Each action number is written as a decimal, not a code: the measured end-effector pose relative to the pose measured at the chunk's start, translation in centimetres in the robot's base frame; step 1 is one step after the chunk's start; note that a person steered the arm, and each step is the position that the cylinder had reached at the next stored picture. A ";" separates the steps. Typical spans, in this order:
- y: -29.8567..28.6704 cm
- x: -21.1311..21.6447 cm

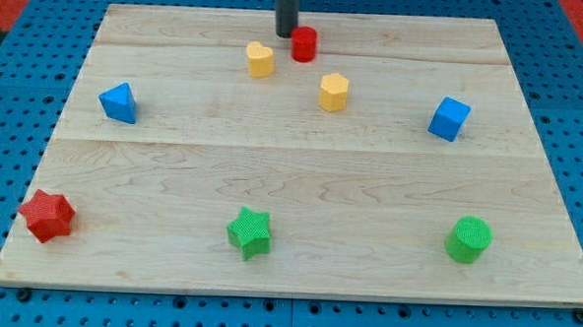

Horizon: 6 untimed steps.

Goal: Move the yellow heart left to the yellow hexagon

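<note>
— Well, what is seen, taken from the largest thing down?

— A pale wooden counter [299,223] is laid over a blue pegboard [17,132]. A dark rod [287,6] is let down from the view's top, and my tip [285,35] is set on the wood near the far edge, just beside the red cylinder [304,44] on its left, above and to the right of the yellow heart [261,60]. No pincer is fitted, so nothing is pinched.

— And the blocks?

— A red star [47,215] is found at the lower left corner, a green star [250,232] at the bottom centre, a green cylinder [468,238] at the lower right. A blue cube [449,119] is placed at the right, a blue triangular block [119,103] at the left.

— Where is the heart placed?

— Near the top centre, to the left of the yellow hexagon [334,91] and slightly higher, the two kept apart.
</note>
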<state>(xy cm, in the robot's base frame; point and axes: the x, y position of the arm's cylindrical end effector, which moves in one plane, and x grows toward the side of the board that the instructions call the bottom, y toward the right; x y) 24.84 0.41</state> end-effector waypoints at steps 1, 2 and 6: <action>5.3 5.6; 9.2 6.7; -6.3 -1.4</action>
